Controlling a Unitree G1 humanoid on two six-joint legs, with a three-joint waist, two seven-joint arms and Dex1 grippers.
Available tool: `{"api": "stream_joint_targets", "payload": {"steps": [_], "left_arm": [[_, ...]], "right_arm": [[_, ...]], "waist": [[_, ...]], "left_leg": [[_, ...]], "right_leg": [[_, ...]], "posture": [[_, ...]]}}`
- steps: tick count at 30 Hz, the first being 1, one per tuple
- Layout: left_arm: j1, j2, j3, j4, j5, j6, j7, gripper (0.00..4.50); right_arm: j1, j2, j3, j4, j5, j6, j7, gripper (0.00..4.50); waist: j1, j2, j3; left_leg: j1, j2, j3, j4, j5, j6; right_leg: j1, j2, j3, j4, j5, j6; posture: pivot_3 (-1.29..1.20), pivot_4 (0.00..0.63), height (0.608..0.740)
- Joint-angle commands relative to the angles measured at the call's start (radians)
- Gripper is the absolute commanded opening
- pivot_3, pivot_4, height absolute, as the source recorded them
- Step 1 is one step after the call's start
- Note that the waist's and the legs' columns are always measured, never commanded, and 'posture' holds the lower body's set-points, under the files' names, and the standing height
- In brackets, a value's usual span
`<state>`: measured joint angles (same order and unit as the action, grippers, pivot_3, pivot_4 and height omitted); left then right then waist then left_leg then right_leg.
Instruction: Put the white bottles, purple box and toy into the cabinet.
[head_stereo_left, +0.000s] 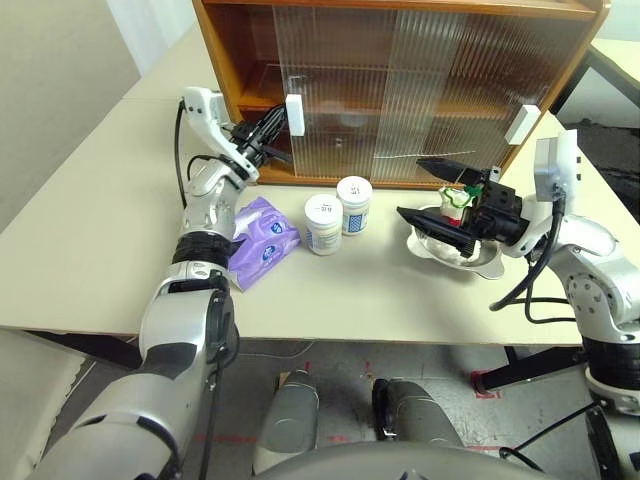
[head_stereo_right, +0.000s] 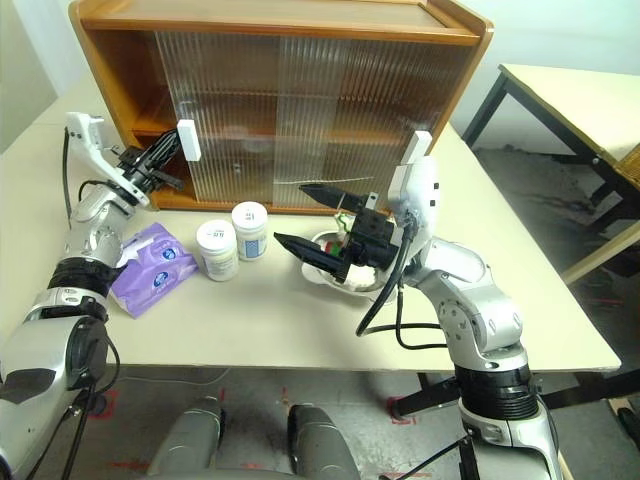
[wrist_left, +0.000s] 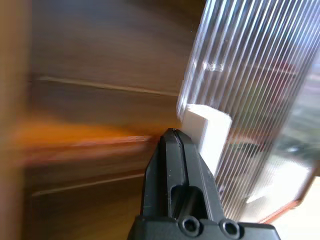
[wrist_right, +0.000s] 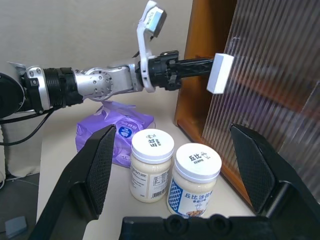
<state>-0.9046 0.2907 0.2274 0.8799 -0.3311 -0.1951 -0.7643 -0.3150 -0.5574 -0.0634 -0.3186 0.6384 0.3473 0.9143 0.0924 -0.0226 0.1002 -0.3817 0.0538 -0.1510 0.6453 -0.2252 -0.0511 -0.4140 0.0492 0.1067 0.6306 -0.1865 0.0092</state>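
The cabinet (head_stereo_left: 400, 60) stands at the back of the table, with an open gap at its left end beside the ribbed door. My left gripper (head_stereo_left: 283, 125) is shut, its tips against that door's white handle (head_stereo_left: 294, 113), also seen as the handle (wrist_left: 207, 130). Two white bottles (head_stereo_left: 323, 222) (head_stereo_left: 354, 204) stand side by side in front of the cabinet. The purple box (head_stereo_left: 262, 238) lies to their left. The toy (head_stereo_left: 458, 200) lies in a steel bowl (head_stereo_left: 480, 262), partly hidden by my right gripper (head_stereo_left: 408, 186), which hangs open over the bowl and holds nothing.
A second white handle (head_stereo_left: 522, 124) sits on the right sliding door. Another table (head_stereo_right: 580, 100) stands off to the right, with a gap between. The front table edge (head_stereo_left: 330, 335) runs just below the objects.
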Motion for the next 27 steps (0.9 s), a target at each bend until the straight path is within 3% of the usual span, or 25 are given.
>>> {"api": "stream_joint_targets", "payload": {"steps": [1,7,27], "left_arm": [[-0.011,-0.013,-0.02,0.008,0.013,0.004,-0.026,0.02],[-0.012,-0.024,-0.028,0.007,0.012,0.007,-0.033,0.02],[-0.13,-0.145,-0.048,0.176,0.05,-0.05,-0.033,0.02]], "right_arm": [[0.017,-0.012,-0.022,-0.026,-0.003,-0.002,-0.009,4.5],[0.023,-0.014,-0.024,-0.034,0.0,-0.001,-0.021,4.5],[0.052,-0.044,-0.064,-0.075,0.004,0.011,-0.057,4.5]], "waist": [[-0.014,0.0,0.0],[-0.042,0.0,0.0],[-0.056,0.0,0.0]], "left_leg": [[0.0,0.0,0.0,0.0,0.0,0.0],[-0.001,0.0,0.0,-0.001,-0.001,0.002],[-0.001,0.0,0.0,0.006,-0.006,0.01]], "right_leg": [[0.0,0.0,0.0,0.0,0.0,0.0],[0.0,0.0,0.0,0.0,-0.001,0.002],[0.003,0.0,0.001,-0.002,-0.004,0.007]], "posture": [[0.01,0.105,0.74],[0.01,0.108,0.74],[-0.07,0.097,0.74]]}}
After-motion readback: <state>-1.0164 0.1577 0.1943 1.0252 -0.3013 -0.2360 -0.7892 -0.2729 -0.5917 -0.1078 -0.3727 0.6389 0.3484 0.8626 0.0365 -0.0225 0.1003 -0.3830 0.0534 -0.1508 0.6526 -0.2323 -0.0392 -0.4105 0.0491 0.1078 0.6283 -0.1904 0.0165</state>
